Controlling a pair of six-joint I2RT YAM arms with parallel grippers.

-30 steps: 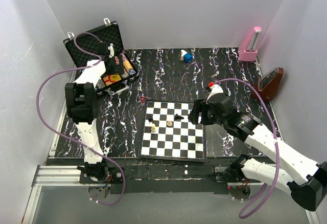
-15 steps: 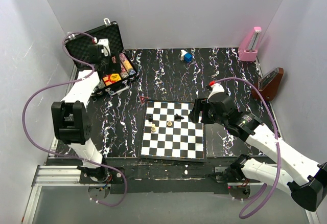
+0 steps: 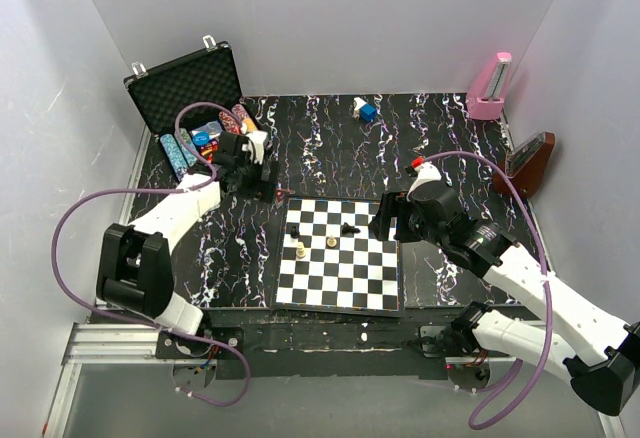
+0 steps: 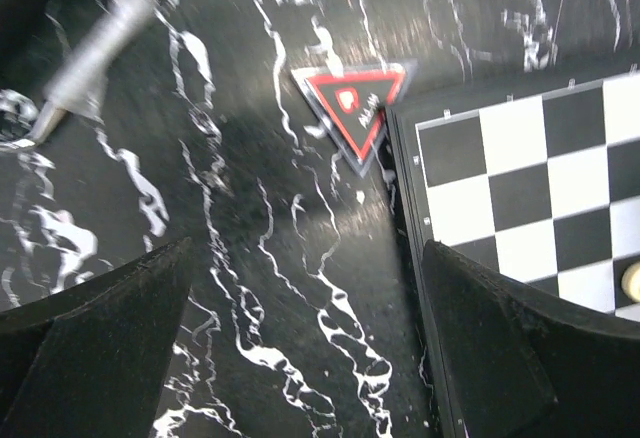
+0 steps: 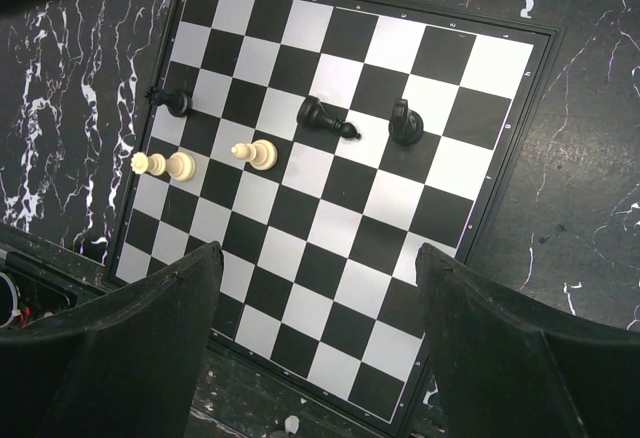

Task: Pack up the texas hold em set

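Case [image 3: 185,88] open — chessboard [image 3: 350,280] near

Flat black triangular token with red border [image 4: 355,108], on the black marbled bench [image 4: 250,258] left of centre, toward the far edge: a white emblem and one short line of white lettering, too blurred to read. Black-and-white chessboard [image 4: 530,188] rim — small white marks, illegible. No text is readable.

The black hinged case [image 3: 186,86] at far left has bright metal latches and a dimpled, matt foam lining. The black white-veined marble-look tabletop [image 4: 270,288] is smooth with a slight sheen. The black-and-white chessboard [image 5: 330,208] looks smooth and faintly glossy.
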